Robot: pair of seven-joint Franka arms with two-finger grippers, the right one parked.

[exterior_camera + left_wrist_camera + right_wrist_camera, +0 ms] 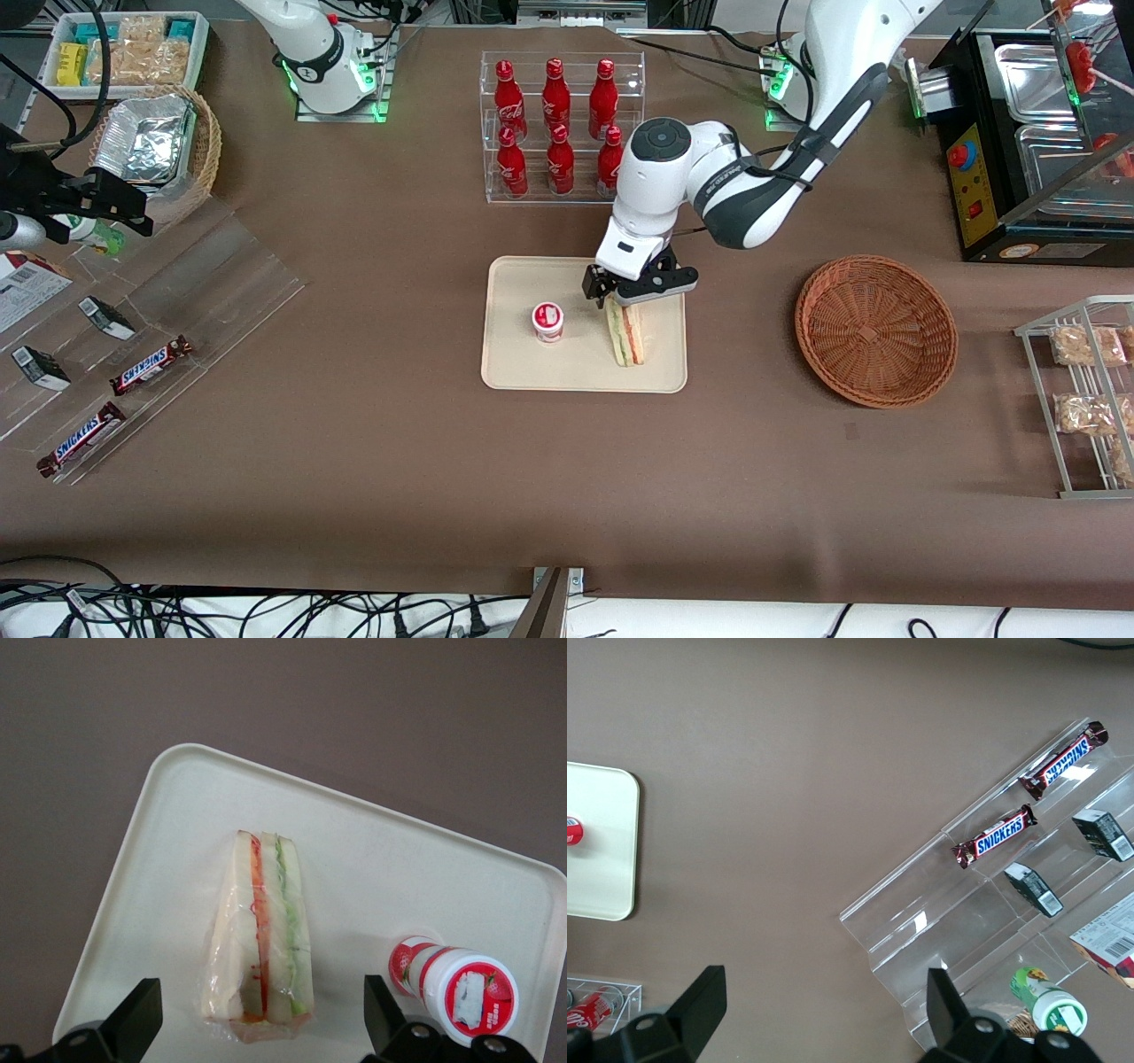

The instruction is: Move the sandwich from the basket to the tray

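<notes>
The wrapped sandwich [627,336] [260,939] lies on the cream tray [514,354] [372,868], at the tray's end nearest the working arm. My gripper [625,297] [262,1028] hovers well above the sandwich's farther end, open, with a black finger [135,1020] on each side and a clear gap to the wrap. The round reddish-brown basket [875,330] sits empty on the table toward the working arm's end, apart from the tray.
A small red-and-white cup [547,321] [456,988] stands on the tray beside the sandwich. A clear rack of red bottles [558,124] stands farther from the camera than the tray. Acrylic shelves with Snickers bars [151,365] lie toward the parked arm's end; a wire rack [1085,394] at the working arm's.
</notes>
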